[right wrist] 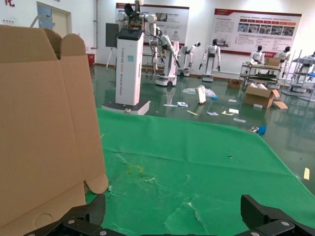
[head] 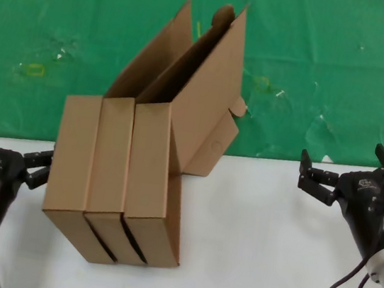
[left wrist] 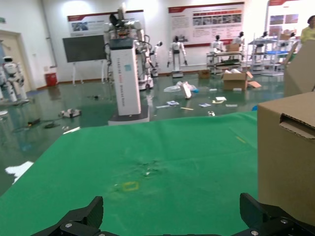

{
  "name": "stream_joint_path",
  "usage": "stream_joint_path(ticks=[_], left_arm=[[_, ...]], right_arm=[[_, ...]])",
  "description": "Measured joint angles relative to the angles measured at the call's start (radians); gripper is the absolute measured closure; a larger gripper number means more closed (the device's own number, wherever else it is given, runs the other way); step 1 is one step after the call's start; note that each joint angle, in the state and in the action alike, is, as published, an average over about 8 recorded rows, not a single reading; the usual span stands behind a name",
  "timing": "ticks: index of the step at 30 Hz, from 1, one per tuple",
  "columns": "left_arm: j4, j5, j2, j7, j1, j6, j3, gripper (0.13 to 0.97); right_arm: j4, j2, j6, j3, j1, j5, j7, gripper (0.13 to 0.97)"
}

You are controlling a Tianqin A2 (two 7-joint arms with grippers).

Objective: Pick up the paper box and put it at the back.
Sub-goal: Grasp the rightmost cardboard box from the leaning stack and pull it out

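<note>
Both grippers empty, fingers spread wide

The paper box (head: 145, 180) stands with two alike boxes (head: 88, 172) at the green cloth's (head: 319, 54) front edge; left gripper (head: 4, 153) and right gripper (head: 349, 173) flank them.

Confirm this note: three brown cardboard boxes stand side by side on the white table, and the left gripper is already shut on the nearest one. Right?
Not quite. In the head view the left gripper is open and beside the three cardboard boxes, not gripping any. The boxes do stand side by side on the white table.
</note>
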State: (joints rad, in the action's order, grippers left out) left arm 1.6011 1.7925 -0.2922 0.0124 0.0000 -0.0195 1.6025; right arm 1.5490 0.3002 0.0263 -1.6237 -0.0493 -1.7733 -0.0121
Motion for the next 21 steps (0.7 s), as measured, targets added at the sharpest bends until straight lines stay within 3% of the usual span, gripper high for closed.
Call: stream_joint_path(ticks=[8,21], left_arm=[[0.004,-0.016,0.014,0.037,-0.008,-0.044,0.008,0.132],[-0.028,0.027,0.074,0.003,-0.019,-0.014,-0.085,0.132]], right_arm=[[0.0,0.0,0.0,0.0,0.0,0.0,0.0,0.129],[0.0,0.0,0.0,0.0,0.0,0.0,0.0,0.129]])
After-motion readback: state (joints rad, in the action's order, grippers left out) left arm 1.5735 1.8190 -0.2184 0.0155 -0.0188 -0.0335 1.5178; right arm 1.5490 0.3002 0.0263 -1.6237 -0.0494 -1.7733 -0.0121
